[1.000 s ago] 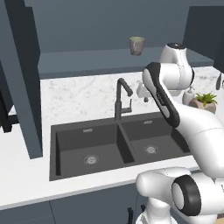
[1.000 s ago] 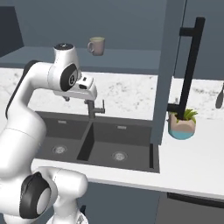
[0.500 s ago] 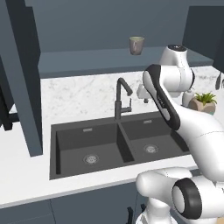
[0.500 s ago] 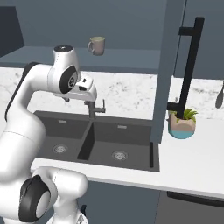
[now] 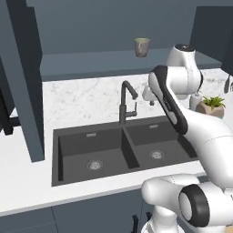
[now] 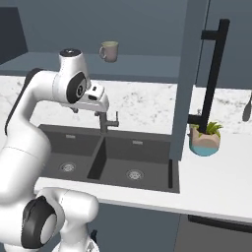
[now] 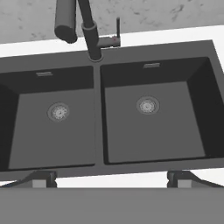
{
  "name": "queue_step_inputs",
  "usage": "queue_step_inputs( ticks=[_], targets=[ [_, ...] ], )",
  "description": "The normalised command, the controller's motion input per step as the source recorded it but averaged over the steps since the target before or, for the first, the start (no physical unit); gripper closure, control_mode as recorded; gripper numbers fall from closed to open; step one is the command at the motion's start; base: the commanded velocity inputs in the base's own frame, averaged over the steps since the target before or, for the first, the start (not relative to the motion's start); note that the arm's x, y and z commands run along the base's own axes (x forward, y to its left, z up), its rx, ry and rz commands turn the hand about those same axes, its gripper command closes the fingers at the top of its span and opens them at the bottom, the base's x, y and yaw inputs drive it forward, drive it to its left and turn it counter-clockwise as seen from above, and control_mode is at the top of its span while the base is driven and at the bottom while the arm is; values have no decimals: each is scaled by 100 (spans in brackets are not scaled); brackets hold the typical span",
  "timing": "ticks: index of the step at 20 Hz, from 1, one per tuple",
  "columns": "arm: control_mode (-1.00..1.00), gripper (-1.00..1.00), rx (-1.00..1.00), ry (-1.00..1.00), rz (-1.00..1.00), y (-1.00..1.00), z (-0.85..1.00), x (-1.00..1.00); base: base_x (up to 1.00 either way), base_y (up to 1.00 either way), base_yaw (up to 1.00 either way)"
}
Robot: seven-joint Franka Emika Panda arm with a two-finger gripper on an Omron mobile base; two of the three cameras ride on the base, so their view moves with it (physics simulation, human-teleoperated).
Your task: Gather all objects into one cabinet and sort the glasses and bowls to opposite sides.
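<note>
Standing on the cabinet (image 5: 91, 63) shelf at 12 o'clock above the sink (image 7: 98, 118): one beige cup (image 5: 142, 47), apparently handled. Gripper (image 7: 112, 180) jaws released, grasping nothing, over both basins; fingertips (image 7: 41, 179) cut off. Faucet (image 7: 83, 30) top cropped. Plant (image 6: 206, 140) partly behind door handle (image 6: 214, 74).

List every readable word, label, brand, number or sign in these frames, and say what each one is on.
None: no readable text anywhere.
The cup on the cabinet shelf, the faucet, the double sink, the marble counter and the potted plant are all unmarked.
The white arm carries no lettering either.
</note>
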Motion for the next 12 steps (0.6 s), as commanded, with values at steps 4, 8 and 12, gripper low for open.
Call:
queue_step_inputs(
  ticks=[4,8,12],
  targets=[
    [-100,-100,0,-3,-15,7,74,48,0,0,0],
    [-100,-100,0,-5,-19,26,61,63,0,0,0],
    [-100,-100,0,-1,-18,20,26,64,0,0,0]
  ],
)
